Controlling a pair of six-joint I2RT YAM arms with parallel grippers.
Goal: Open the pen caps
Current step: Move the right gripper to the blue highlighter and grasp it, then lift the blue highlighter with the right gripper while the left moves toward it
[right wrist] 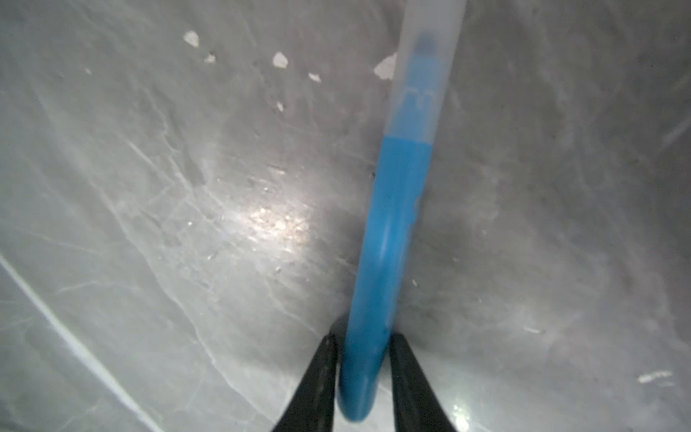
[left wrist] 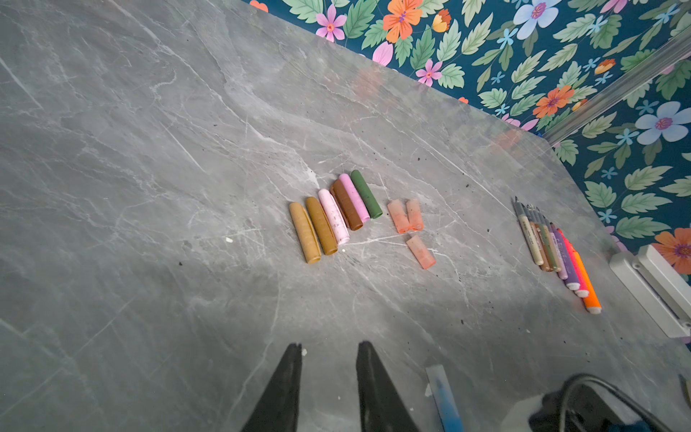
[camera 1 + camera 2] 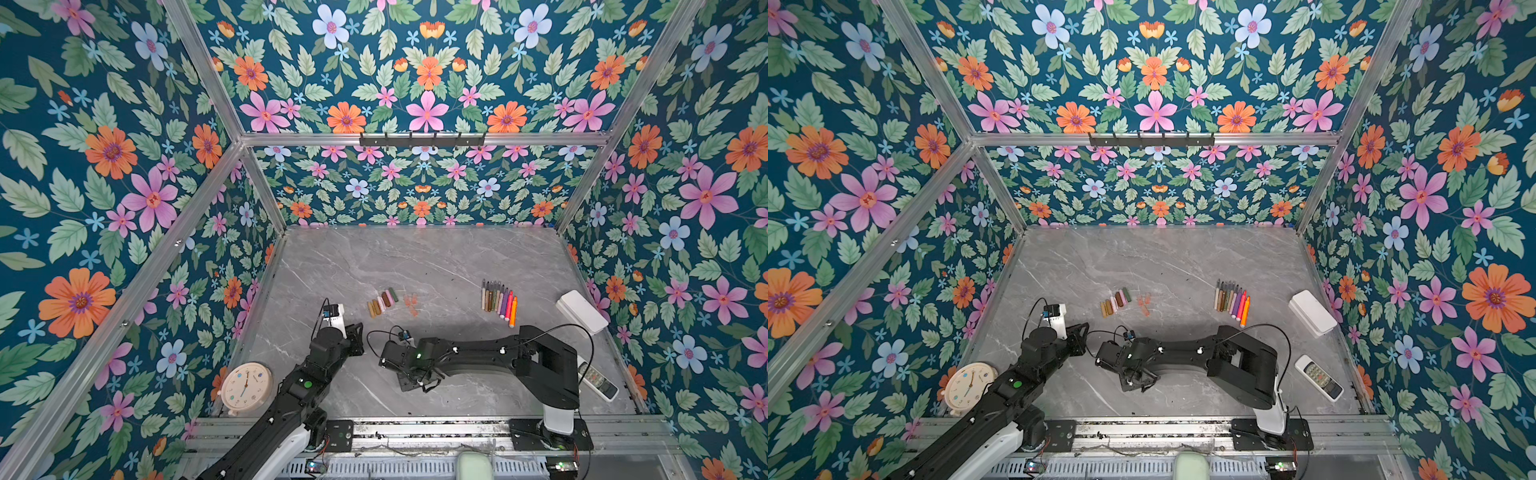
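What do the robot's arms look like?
Both arms are chunky and mostly black. The left arm has a green dot and a white part near its base. The right arm stands on a white post. Thin black cables loop over them. The left gripper and right gripper each end in two pointy black fingers.

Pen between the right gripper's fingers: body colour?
The pen is blue, its cap frosted clear. Best seen in the right wrist view, between the right gripper's open fingers.
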